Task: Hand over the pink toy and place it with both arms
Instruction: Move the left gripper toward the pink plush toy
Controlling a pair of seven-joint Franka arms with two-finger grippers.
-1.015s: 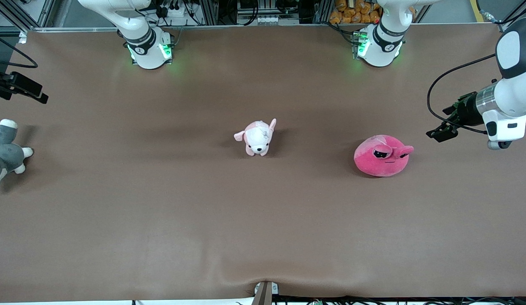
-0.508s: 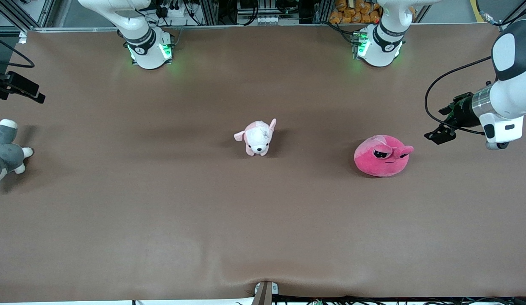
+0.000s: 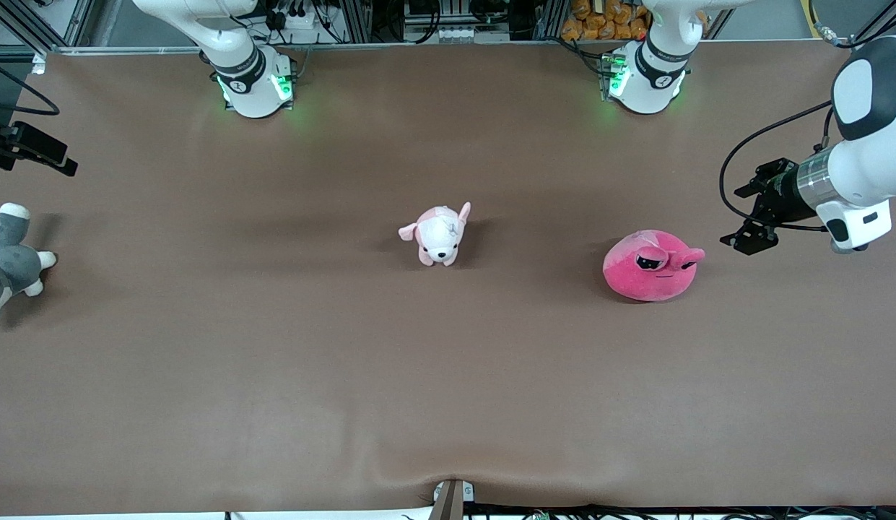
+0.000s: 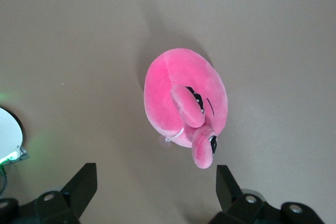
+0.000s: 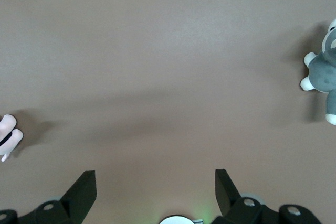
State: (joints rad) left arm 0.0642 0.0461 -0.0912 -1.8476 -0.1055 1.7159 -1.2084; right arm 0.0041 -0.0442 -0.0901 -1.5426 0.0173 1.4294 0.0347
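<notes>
The pink toy, a round hot-pink blob plush with half-lidded eyes, lies on the brown table toward the left arm's end. It also shows in the left wrist view. My left gripper is open and empty, up over the table beside the toy, on the toy's side toward the left arm's end. In its wrist view the toy lies ahead of the spread fingers, apart from them. My right gripper is open and empty, held over the right arm's end of the table.
A small pale pink-and-white puppy plush sits at the table's middle; its edge shows in the right wrist view. A grey-and-white plush animal lies at the right arm's end of the table. Both arm bases stand along the table's edge farthest from the front camera.
My left gripper has swung a little closer to the pink toy. The right gripper has barely shifted. The toys have not moved.
</notes>
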